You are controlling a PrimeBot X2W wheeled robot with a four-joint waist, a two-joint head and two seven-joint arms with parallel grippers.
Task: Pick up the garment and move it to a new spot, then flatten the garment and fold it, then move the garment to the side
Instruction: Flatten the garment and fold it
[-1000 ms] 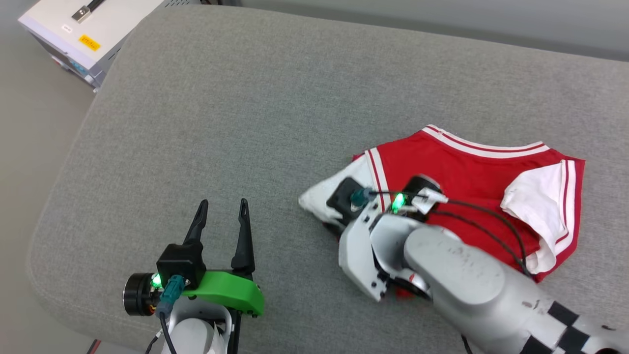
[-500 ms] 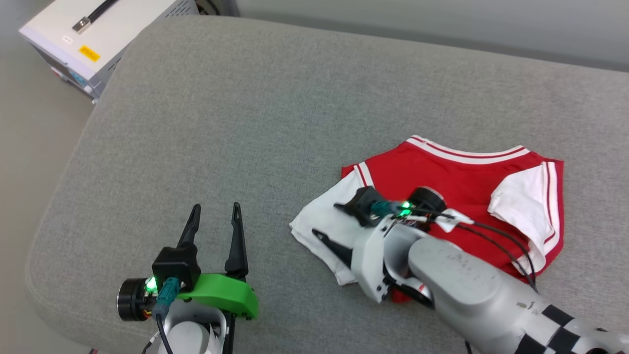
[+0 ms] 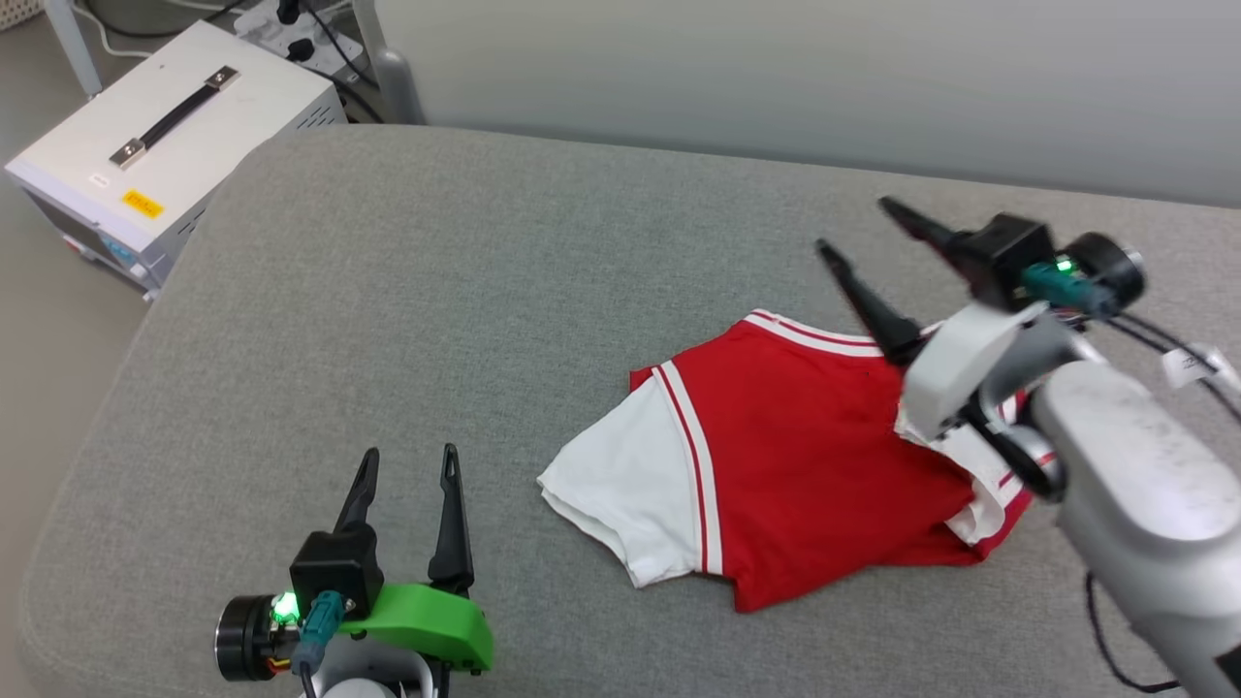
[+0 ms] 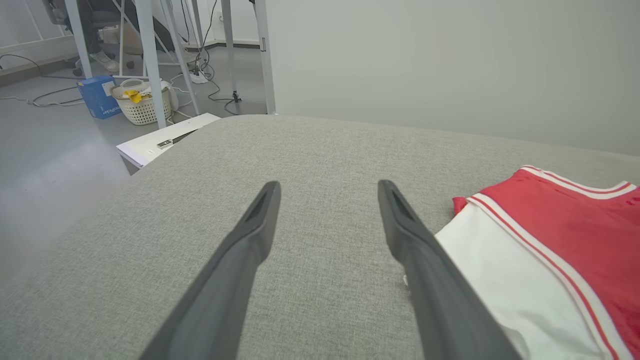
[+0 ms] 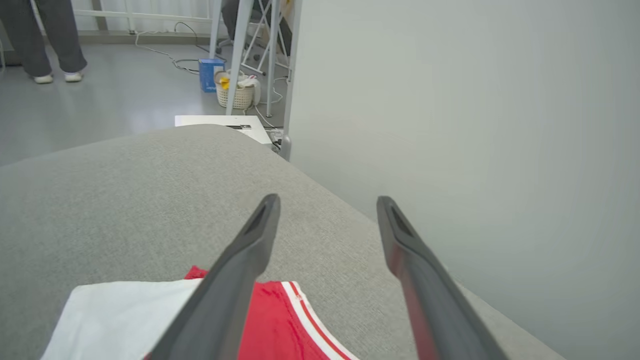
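Head view: the garment lies on the right half of the grey cushion, between the cushion's middle and its right end and nearer its front edge than its back edge. The garment is loosely laid out in an uneven shape. Its long axis runs along the cushion's length, about parallel to the front edge. One white sleeve is spread flat and points toward the cushion's left front corner. The striped collar trim faces the cushion's back edge. The second white sleeve is bunched at the garment's right end and is partly hidden by the right forearm. The red body panel faces up and shows few wrinkles.

The right gripper is raised over the cushion's right rear area, above the collar end of the garment. Its fingers are spread wide with nothing between them, and they point toward the cushion's back edge and leftward. In the right wrist view, red cloth and a white sleeve show below the fingers; they are not touching the cloth.

The left gripper hovers over the cushion's left front area, beside the spread sleeve and apart from it. Its fingers are also spread wide and empty, pointing toward the cushion's back edge.

A white equipment box with a black handle stands off the cushion's left rear corner. A pale wall runs behind the cushion's back edge.
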